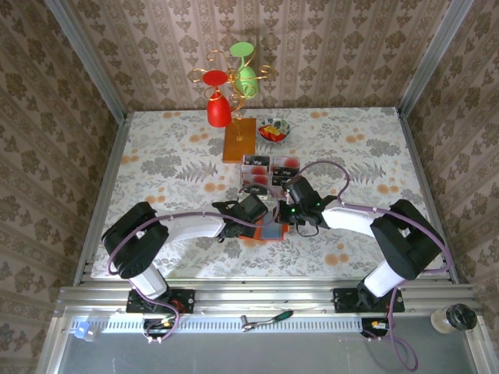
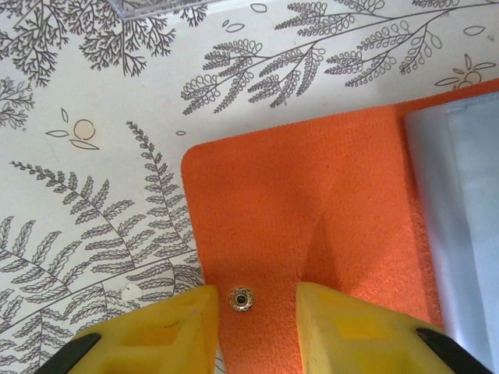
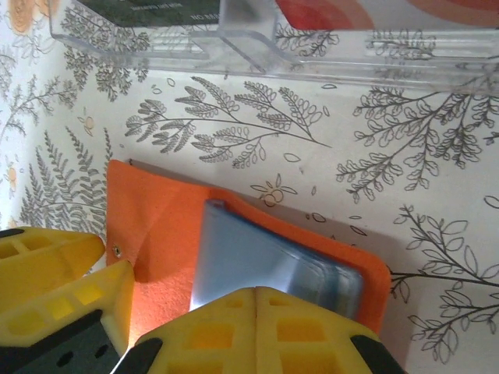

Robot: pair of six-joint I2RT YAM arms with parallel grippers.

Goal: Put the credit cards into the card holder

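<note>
The open orange card holder (image 3: 164, 226) is being bordered at 12 o'clock by a clear tray (image 3: 249, 58). Its snap (image 2: 241, 298) is being straddled by the parted left gripper (image 2: 257, 308); the right gripper (image 3: 257, 300) is being held closed at its sleeves (image 3: 265, 257).

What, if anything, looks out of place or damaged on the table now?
Nothing stands out: the card holder lies open, undamaged, and the credit cards sit orderly in their clear tray.
</note>
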